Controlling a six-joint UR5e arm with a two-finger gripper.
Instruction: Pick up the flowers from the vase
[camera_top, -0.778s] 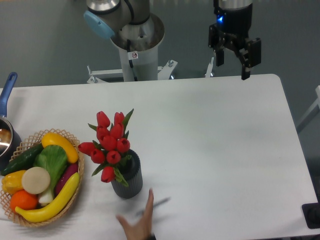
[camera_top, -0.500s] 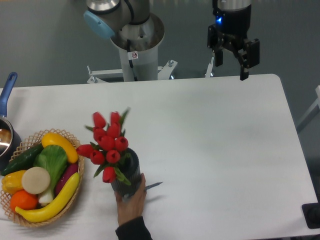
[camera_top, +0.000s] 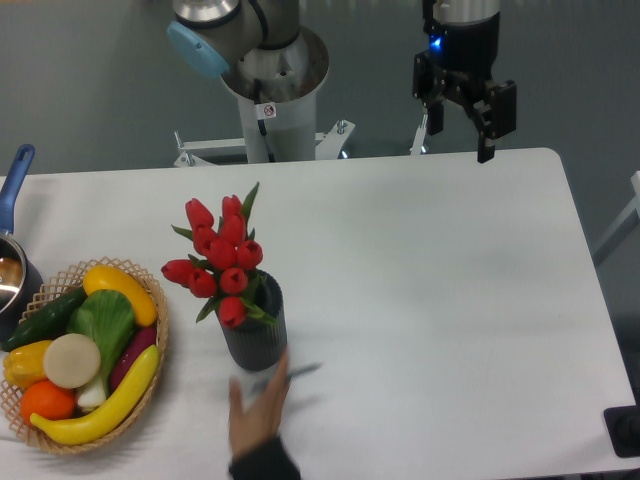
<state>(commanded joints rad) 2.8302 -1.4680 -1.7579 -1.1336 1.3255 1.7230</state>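
flowers (camera_top: 224, 262) stand in the vase (camera_top: 255, 332) on the left half of the worktop (camera_top: 430, 300), toward the near edge, just beside the basket (camera_top: 150, 378). the gripper (camera_top: 464, 117) hangs well apart from them, over the far edge on the right side, so the bunch lies down and to the left of it in this view, across most of the worktop's bare middle. the gripper's two fingers point downward with a clear gap between them, open and holding nothing. the bunch's long axis runs roughly upright, leaning a little up and left away from the vase mouth, with stems hidden inside the rim and buds spreading wider than the vase. i judge that the pick turns on coming in over the bunch and closing on the stems or lower buds just above the rim, then lifting along that lean.

a hand (camera_top: 256, 405) reaches in from the near edge, just in front of the vase, blurred; whether it touches the vase i cannot tell. it sits near the path of any low approach, which looks like a risk.

counts: one gripper, one vase, one bunch with about nine red buds, one basket of fruit and vegetables, one pot (camera_top: 12, 255) at the left edge, one hand.
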